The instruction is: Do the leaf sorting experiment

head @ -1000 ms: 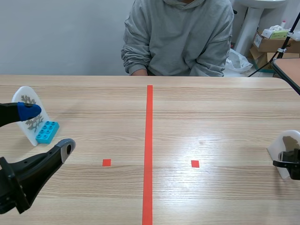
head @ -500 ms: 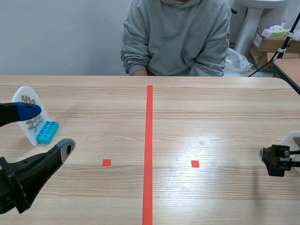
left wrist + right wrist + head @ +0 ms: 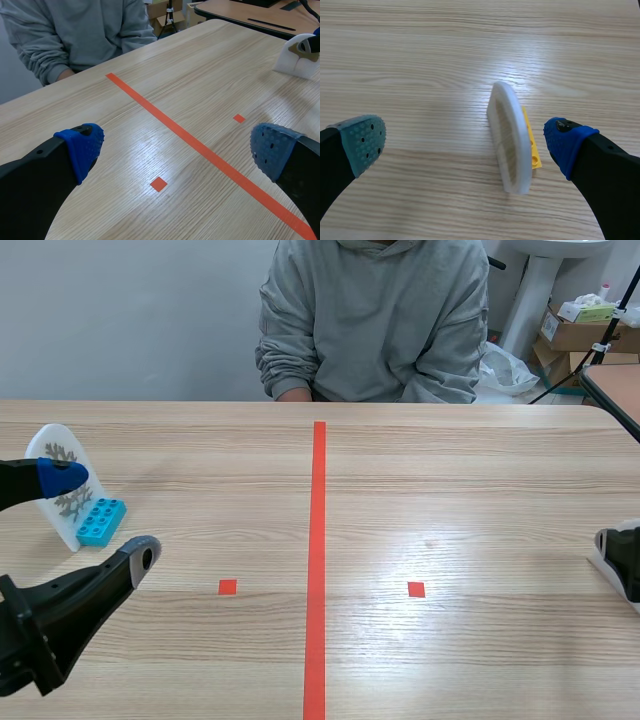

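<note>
"Where do the cards stand?"
"A leaf card (image 3: 48,445) with a blue block (image 3: 101,522) sits at the left edge. The other card (image 3: 510,145), on a yellow block (image 3: 532,147), sits at the right edge, with wide table (image 3: 450,490) between."
"And the pincers?"
"The left gripper (image 3: 177,150) is spread wide and holds nothing. The right gripper (image 3: 465,142) is spread wide too – its card stands between the fingers, touching neither."

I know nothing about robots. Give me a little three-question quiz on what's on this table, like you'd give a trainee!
1. True or false: the right gripper is shut on the white card with the yellow brick.
2. The brick at the foot of the leaf card on the table's left is: A blue, B yellow, C green.
3. Fill in: the left gripper has its fingers ___.
Key: 1 false, it is open and not touching the card; 2 A; 3 open.
</note>
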Robot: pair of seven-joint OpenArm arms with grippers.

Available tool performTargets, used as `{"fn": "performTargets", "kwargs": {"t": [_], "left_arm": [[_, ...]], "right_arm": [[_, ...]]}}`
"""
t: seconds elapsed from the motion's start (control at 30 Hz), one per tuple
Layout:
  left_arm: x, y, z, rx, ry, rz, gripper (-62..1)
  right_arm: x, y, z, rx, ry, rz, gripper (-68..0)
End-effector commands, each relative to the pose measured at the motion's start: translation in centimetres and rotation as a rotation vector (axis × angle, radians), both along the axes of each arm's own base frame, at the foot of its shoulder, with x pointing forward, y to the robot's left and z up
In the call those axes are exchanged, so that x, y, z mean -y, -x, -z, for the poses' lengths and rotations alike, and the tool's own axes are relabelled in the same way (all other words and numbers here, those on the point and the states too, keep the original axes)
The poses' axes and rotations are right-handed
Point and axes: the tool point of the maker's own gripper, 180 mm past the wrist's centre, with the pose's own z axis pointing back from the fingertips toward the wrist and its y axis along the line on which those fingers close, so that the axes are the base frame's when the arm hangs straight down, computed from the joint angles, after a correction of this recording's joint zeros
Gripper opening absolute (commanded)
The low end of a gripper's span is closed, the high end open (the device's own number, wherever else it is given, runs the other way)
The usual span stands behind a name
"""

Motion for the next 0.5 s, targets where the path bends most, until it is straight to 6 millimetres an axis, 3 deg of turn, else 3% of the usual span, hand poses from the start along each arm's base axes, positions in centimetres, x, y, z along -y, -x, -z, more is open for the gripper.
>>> {"fn": "performTargets", "kwargs": {"t": [0.0,0.23,0.47], "left_arm": [[0.4,0.0,-0.8,0.02,0.03,0.008,1.4],[0.4,0.0,-0.8,0.021,0.03,0.009,1.4],[0.4,0.0,-0.9,0.023,0.031,0.01,1.4]], "right_arm": [[-0.4,-0.5,-2.0,0.048,0.03,-0.056,0.4],[-5.1,0.8,-4.5,0.068,0.055,-0.331,0.4],[-7.3,0.8,-6.8,0.105,0.102,-0.453,0.4]]}}
